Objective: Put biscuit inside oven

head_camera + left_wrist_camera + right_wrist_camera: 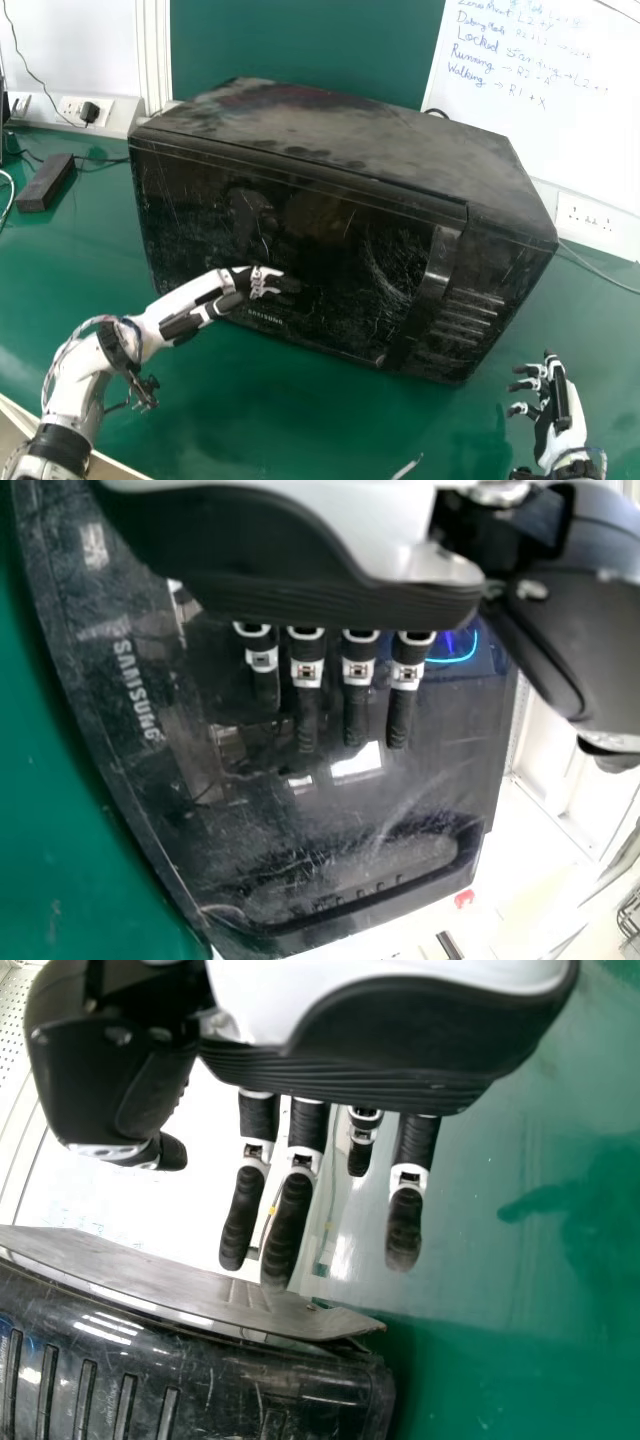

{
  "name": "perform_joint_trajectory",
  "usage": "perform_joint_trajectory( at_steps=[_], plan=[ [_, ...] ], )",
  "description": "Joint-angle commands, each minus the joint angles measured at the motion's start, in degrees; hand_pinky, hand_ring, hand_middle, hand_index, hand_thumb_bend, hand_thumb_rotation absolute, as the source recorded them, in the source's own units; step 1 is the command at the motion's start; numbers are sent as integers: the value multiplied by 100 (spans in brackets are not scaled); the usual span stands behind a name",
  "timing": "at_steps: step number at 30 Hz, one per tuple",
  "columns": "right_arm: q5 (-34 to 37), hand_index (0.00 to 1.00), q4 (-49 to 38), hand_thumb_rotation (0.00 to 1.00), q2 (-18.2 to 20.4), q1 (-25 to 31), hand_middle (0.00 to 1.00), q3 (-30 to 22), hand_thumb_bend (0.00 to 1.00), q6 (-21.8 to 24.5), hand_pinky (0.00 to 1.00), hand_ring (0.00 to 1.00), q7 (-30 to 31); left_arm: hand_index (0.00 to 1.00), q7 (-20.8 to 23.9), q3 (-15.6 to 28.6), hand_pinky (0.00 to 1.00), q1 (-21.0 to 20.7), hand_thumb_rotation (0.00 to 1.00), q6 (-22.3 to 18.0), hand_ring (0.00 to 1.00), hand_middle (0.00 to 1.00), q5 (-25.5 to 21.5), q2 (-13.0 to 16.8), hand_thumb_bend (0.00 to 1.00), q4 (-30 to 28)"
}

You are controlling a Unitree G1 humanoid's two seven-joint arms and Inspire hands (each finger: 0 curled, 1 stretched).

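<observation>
A black microwave oven [300,250] stands turned at an angle on the table, its door closed. My left hand [255,283] is in front of the middle of the door, fingers extended; whether they touch it I cannot tell. In the left wrist view, the left hand [355,695] has its straight fingers over the dark door [420,790]. My right hand [553,410] is right of the oven's front corner, fingers relaxed. The right wrist view has the right hand [285,1220] with bent fingers, near the oven [230,1390]. I see no biscuit.
The green table [300,430] carries a black power brick [47,182] at the far left, with cables beside it. Behind the oven are a green panel [300,45] and a whiteboard [560,110]. A small pale object [407,468] lies at the front edge of the head view.
</observation>
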Motion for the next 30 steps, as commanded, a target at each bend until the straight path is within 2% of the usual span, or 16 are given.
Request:
perform_joint_trajectory(
  at_steps=[1,5,6,10,12,14,16,19,22,24,26,28,30],
  plan=[
    [-31,43,16,86,68,2,32,-5,53,-80,23,25,-62,85,55,-15,71,-42,60,-100,81,88,92,38,66,157],
    [-74,47,163,76,244,-107,36,-32,53,-166,30,30,-245,85,-2,17,70,-35,61,-109,81,88,18,87,65,190],
    [-125,48,203,72,265,-132,37,-7,55,-186,32,32,-305,85,-20,35,70,-22,61,-91,81,87,-8,110,65,183],
    [-466,52,457,66,258,-225,41,155,54,-268,40,37,-550,81,-65,167,67,91,60,-134,77,81,-147,224,62,130],
    [-608,56,571,60,334,-326,47,185,57,-267,39,40,-764,78,-81,258,61,186,59,-152,71,76,-230,301,60,93],
    [-740,59,610,54,414,-447,48,198,59,-124,36,42,-1021,75,-47,355,57,338,54,-87,66,72,-329,374,57,-13],
    [-773,62,684,50,501,-578,50,159,59,-41,35,43,-1190,72,-2,470,55,520,54,-113,62,69,-379,460,56,-74],
    [-802,60,803,45,602,-725,52,121,58,-24,35,43,-1375,72,-208,679,54,761,54,-136,59,66,-619,583,51,-7],
    [-920,61,914,44,614,-782,54,156,60,-25,38,45,-1504,75,-349,884,56,1006,50,-13,61,67,-858,678,42,21],
    [-964,65,999,46,587,-785,58,170,60,-97,41,49,-1485,77,-153,1007,59,1293,46,134,62,68,-887,725,38,-149],
    [-1037,66,1087,46,554,-786,60,188,59,-192,46,53,-1460,78,185,1108,62,1622,49,189,62,69,-748,801,37,-386],
    [-1086,66,1160,48,551,-802,59,183,60,-261,46,53,-1458,79,370,1194,64,1771,52,266,63,70,-761,833,39,-434],
    [-1036,64,1197,49,610,-859,56,109,62,-254,43,48,-1481,78,463,1283,63,1771,45,367,63,70,-866,802,39,-330]
  ],
)
